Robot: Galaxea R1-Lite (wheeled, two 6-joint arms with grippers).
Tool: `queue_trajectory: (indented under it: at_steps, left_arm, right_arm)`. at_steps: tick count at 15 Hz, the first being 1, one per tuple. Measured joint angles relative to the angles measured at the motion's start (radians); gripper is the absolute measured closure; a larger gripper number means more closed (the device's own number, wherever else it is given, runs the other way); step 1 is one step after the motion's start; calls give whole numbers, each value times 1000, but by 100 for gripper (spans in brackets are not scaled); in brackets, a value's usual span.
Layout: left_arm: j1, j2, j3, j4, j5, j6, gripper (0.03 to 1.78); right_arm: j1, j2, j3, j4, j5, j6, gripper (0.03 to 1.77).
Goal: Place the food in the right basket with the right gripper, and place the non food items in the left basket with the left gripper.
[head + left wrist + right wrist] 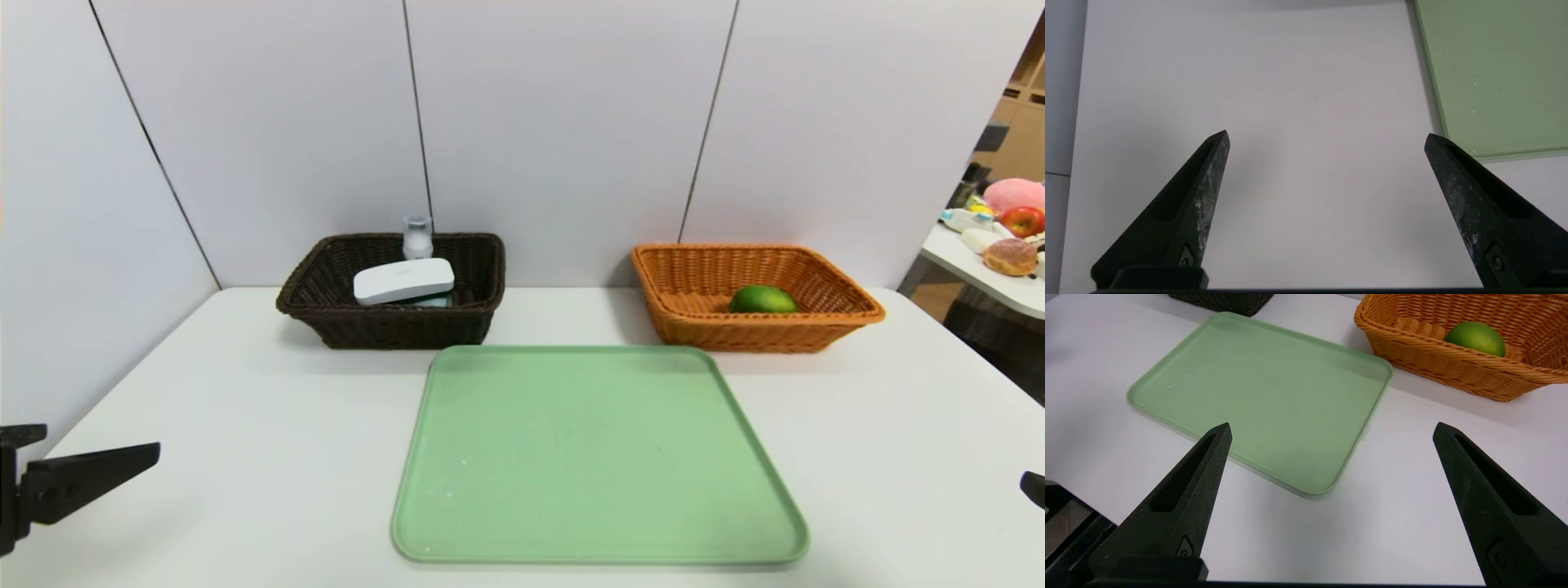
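Nearest you, the left gripper hangs over bare white table at the near left edge, its two black fingers spread wide with nothing between them. The right gripper sits at the near right edge, likewise spread and holding nothing; in the head view you see only a sliver of it.

Between them lies a pale green tray with nothing on it. The right wrist view shows its raised rim and rounded corners better than the head view does; the left wrist view catches only one corner of it.

Beyond the tray, the dark brown basket on the left holds a flat white case, with a small clear bottle standing behind it. Something blue-grey lies under the case, but you cannot tell what it is. Any writing on the case or bottle is too small to read.

The orange basket on the right holds the lime, well apart from both grippers.

Far right, a second table carries an apple and a doughnut, seen only from the head.
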Motion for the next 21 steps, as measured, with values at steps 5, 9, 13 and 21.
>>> queue_trajectory:
  at_steps: [5, 9, 13, 21]
  left_arm:
    - [74, -133, 114, -3, 72, 0, 12]
    - [110, -210, 161, -4, 85, -1, 12]
    - [138, -322, 228, -4, 79, 1, 12]
    - [151, -540, 413, -89, 29, 14, 12]
  right_arm:
    - [-41, -102, 32, -9, -125, 0, 10]
    - [-47, -164, 49, 3, -140, -1, 10]
    - [-50, -237, 76, 38, -127, -8, 10]
    - [-49, -394, 144, 27, -117, -13, 10]
